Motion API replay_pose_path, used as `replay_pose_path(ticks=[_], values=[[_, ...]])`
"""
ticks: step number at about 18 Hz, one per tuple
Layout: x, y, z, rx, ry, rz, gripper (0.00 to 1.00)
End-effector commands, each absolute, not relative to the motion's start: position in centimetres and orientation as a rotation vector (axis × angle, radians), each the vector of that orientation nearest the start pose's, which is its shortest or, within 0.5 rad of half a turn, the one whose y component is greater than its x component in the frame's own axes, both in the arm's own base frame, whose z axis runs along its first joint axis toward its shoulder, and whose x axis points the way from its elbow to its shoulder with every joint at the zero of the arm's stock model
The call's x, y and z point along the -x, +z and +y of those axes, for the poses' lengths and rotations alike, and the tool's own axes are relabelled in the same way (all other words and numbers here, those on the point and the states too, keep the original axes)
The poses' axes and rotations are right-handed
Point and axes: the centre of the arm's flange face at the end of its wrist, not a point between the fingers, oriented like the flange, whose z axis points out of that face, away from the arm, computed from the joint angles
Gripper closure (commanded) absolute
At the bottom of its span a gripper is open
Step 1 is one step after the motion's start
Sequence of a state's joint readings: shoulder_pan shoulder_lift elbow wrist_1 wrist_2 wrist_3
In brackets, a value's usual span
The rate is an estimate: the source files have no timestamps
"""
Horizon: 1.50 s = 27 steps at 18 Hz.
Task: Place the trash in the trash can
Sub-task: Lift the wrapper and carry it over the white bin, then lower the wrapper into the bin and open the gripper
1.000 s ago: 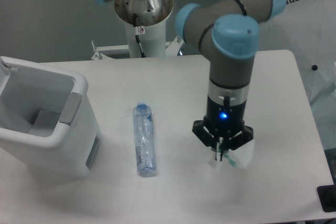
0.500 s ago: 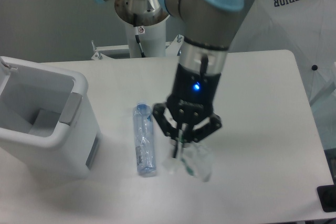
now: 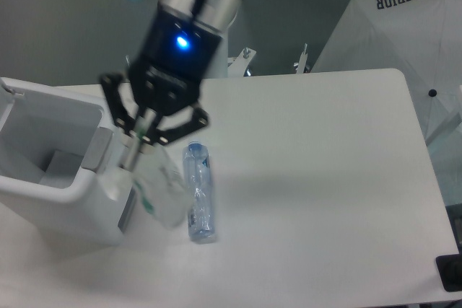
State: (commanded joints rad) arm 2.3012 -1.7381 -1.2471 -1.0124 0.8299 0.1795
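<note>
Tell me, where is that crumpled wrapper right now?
The wrapper hangs in the air from the gripper, whose jaws are shut on it, at the left of the camera view, between the white trash can and the plastic bottle lying on the table.

From my seat the bench (image 3: pixel 325 178) looks like a smooth, matt white laminate with only a soft sheen. The trash can (image 3: pixel 50 192) is white moulded plastic, smooth and slightly glossy on its rounded rim, with a duller grey panel on the side. The bottle (image 3: pixel 199 192) is clear, thin plastic, glinting where it is creased, and its cap is blue plastic. The wrapper (image 3: pixel 157 189) I see under the claw (image 3: pixel 144 137) is crinkly, translucent white film with green print. The claw's links read as black, matt metal or plastic; I cannot tell which. Its wrist housing is smooth grey, faintly shiny.
</note>
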Motion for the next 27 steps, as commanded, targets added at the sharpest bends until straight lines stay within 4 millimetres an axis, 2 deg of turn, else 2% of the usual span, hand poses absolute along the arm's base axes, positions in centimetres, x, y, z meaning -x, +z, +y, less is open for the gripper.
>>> replay_pose_path(ticks=[4,6,8,10,12,15,18,19,22,23,27], values=[[19.8,65.4,57.9,2.183,-0.463,-0.268,1.0],[19.0,65.4,58.0,2.179,-0.48,-0.269,1.0],[16.0,64.8,58.2,2.198,-0.531,-0.274,1.0],[15.1,64.1,57.8,2.209,-0.548,-0.28,1.0],[14.5,63.8,58.0,2.213,-0.571,-0.296,1.0],[14.8,63.0,58.6,2.214,-0.58,-0.316,0.99],[14.7,62.0,59.3,2.229,-0.593,-0.319,0.94],[14.6,62.0,59.3,2.229,-0.594,-0.317,0.87],[14.4,61.4,59.3,2.237,-0.601,-0.318,0.83],[14.4,61.2,59.3,2.241,-0.603,-0.321,0.77],[14.3,60.7,59.3,2.247,-0.61,-0.325,0.74]])
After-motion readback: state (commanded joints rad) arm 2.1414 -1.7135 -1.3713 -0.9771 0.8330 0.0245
